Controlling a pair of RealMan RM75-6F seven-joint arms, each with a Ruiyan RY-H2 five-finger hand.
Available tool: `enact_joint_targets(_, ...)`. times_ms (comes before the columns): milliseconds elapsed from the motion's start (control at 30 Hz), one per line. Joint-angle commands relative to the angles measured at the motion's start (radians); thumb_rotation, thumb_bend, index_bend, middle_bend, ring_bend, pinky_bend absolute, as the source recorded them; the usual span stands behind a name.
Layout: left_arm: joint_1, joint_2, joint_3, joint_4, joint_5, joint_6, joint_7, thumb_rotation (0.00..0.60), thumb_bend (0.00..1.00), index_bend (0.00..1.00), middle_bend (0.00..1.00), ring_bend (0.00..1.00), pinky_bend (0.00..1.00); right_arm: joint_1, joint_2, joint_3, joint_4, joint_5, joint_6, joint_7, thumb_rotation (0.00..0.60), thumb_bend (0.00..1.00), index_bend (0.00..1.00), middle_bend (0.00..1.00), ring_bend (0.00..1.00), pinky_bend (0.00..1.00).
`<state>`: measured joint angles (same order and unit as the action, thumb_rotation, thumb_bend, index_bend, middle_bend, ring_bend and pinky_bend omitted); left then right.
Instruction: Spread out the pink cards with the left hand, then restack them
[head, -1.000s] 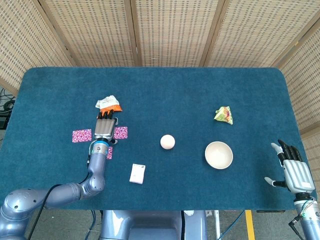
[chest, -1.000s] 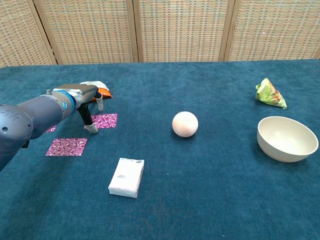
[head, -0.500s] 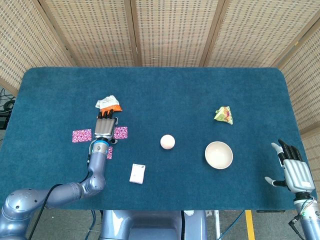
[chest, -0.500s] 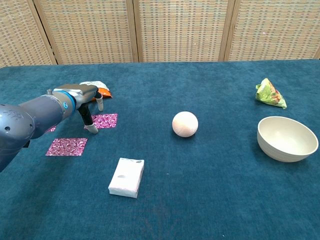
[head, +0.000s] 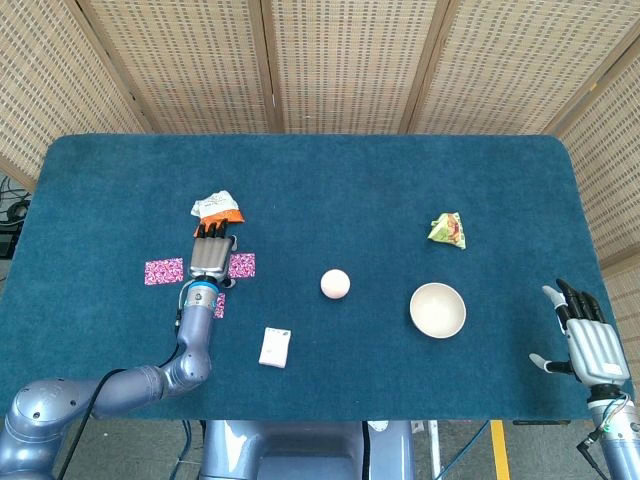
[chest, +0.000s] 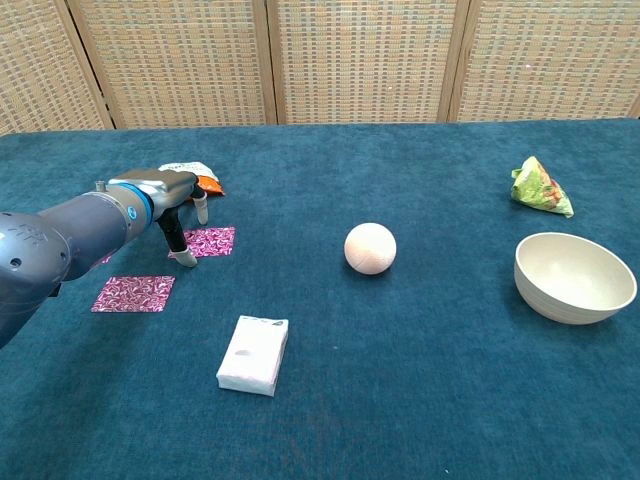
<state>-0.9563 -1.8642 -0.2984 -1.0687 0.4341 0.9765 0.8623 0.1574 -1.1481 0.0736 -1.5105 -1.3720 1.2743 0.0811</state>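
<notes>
My left robot hand (head: 209, 255) hangs palm down over the left part of the bench (head: 400, 190), fingers pointing toward the far edge and slightly parted, holding nothing; in the chest view one fingertip (chest: 185, 258) comes down at the near-left corner of a pink card, though I cannot tell whether it presses the card itself or the cloth beside it. The pink cards (head: 163, 271) lie spread out flat on the blue cloth, apart from one another: one to the left of my left robot hand, one (head: 242, 265) just to its right, and a third (chest: 133, 293) nearer to me, half hidden under my wrist in the head view. Just beyond my fingertips sits a crumpled white and orange wrapper (head: 218, 208). A white tissue packet (head: 274, 347) lies near the front edge, a pale ball (head: 335, 284) near the middle, and a cream bowl (head: 437, 310) to its right, with a green snack bag (head: 447, 230) farther back. My right robot hand (head: 588, 341) is over the right front corner, fingers spread and holding nothing.
</notes>
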Motion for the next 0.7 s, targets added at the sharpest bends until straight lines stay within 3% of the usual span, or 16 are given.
enact_joint_targets(33, 0.000, 0.002, -0.003, -0.002, -0.002, 0.000, 0.002, 0.600, 0.25, 0.34, 0.00, 0.00, 0.00, 0.000, 0.000, 0.000, 0.000, 0.000, -0.001, -0.001, 0.600, 0.13, 0.09, 0.00, 0.00, 0.00)
enact_joint_targets(700, 0.008, 0.002, -0.005, 0.008, -0.009, -0.003, 0.009, 0.600, 0.27, 0.39, 0.00, 0.00, 0.00, 0.001, -0.001, -0.001, 0.000, 0.001, -0.002, -0.002, 0.600, 0.13, 0.09, 0.00, 0.00, 0.00)
